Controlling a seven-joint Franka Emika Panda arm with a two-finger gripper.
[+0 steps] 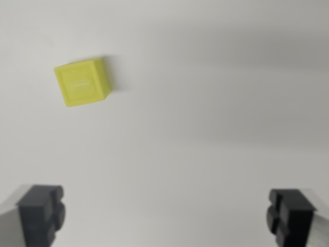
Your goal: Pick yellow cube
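My jaws stand wide apart with nothing between them, one dark pad point(42, 213) at each lower corner of the wrist view, spread ready to straddle the target. Ahead of them and off toward the wrist view's left sits the yellow cube point(83, 81), skewed to their line, alone on the pale bench point(205, 128). I judge I must shift left and advance before closing.

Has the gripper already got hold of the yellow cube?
No, the yellow cube sits alone on the white surface, well clear of the open gripper.
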